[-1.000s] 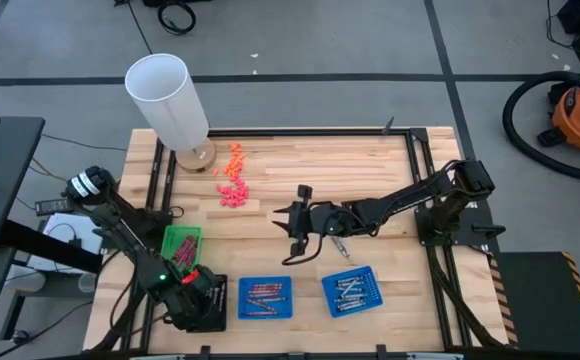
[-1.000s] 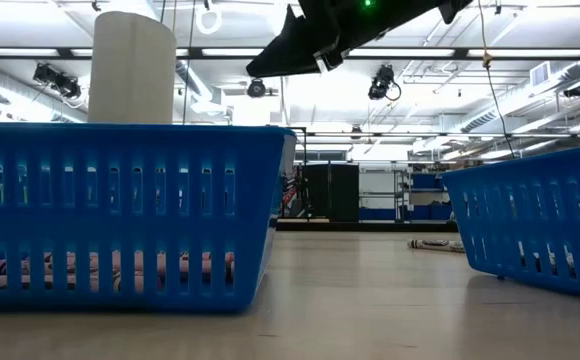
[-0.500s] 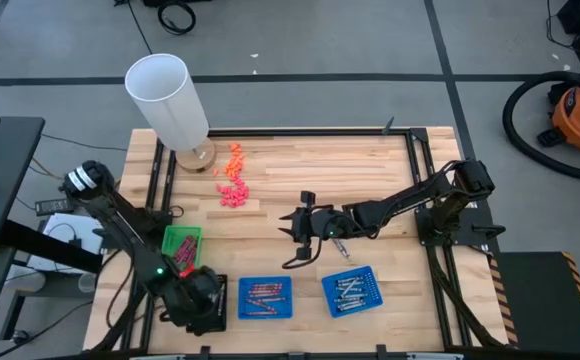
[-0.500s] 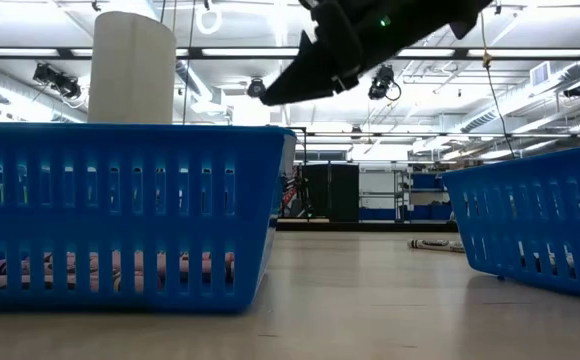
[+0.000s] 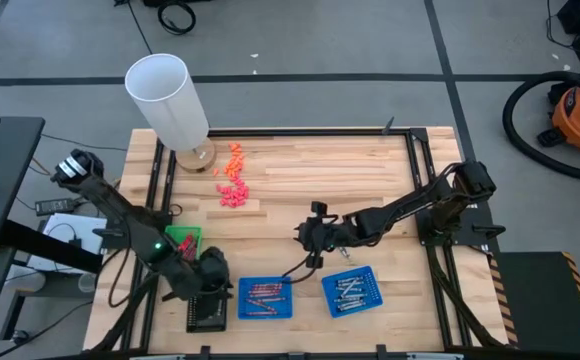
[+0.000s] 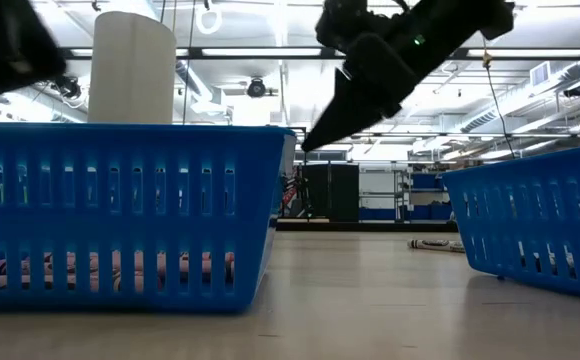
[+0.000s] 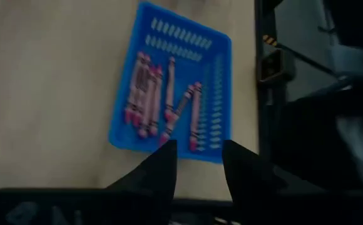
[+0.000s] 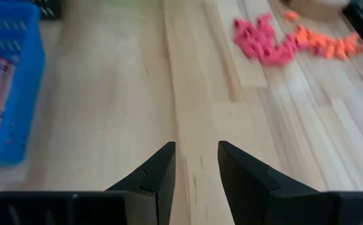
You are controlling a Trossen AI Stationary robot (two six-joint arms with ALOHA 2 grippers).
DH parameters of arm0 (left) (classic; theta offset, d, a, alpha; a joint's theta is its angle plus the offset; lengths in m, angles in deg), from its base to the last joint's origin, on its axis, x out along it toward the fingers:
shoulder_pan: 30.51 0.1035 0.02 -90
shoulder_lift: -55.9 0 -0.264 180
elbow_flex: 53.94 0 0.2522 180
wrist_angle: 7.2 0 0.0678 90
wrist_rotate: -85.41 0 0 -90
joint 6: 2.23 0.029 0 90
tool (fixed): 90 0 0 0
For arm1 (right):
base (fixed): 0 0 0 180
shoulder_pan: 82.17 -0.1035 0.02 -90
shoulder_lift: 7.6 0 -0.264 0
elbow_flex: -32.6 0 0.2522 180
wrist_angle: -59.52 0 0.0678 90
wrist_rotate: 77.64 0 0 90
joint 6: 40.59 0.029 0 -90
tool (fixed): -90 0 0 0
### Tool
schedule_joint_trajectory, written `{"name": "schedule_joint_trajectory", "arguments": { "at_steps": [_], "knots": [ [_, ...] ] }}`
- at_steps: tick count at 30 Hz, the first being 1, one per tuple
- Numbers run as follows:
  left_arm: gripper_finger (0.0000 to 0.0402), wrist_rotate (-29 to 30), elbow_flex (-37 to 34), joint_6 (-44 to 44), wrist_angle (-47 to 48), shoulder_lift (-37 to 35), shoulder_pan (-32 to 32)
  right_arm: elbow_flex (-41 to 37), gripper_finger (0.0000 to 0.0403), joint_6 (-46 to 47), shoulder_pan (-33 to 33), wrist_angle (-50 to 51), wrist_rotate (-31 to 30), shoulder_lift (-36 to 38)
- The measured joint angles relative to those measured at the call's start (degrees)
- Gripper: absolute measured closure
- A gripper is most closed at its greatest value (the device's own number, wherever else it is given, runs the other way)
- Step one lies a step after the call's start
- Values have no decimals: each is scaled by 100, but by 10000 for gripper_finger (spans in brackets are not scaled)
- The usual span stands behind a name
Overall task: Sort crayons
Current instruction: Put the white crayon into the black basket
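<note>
Maroon and brownish-red crayons (image 5: 264, 294) lie flat in the left blue tray (image 5: 266, 311); they also show in the left wrist view (image 7: 163, 100). Silvery grey crayons (image 5: 350, 288) lie in the right blue tray (image 5: 351, 304). A green tray (image 5: 182, 238) holds more reddish crayons. My left gripper (image 5: 220, 285) is open and empty, just left of the left blue tray (image 7: 197, 164). My right gripper (image 5: 305, 252) is open and empty above bare table between the two blue trays (image 8: 197, 164); in the low view it hangs slanting down (image 6: 315, 145).
A tall white cylinder (image 5: 167, 98) stands at the table's far left. Pink pieces (image 5: 234, 194) and orange pieces (image 5: 234, 158) lie beside it. A black frame (image 5: 425, 190) rims the table. Bare wood lies in the middle (image 5: 350, 180).
My right gripper has gone toward the table's near edge and down, tipping its fingers downward. My left gripper has gone toward the table's right, closer to the left blue tray, while that arm's elbow swung outward to the left.
</note>
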Motion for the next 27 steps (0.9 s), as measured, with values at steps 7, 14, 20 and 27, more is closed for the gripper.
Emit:
{"name": "schedule_joint_trajectory", "arguments": {
  "at_steps": [7,14,20,27],
  "knots": [
    [263,-1,0,1277,15,0,544,0,274,451,-137,628,-411,0],
    [263,-11,0,2252,15,0,971,2,274,796,-147,1184,-417,-2],
    [263,342,0,2984,14,0,1238,2,274,1240,-40,1793,-325,2],
    [263,1028,0,3534,11,0,1479,4,274,1727,172,2508,-4,11]
  ]
}}
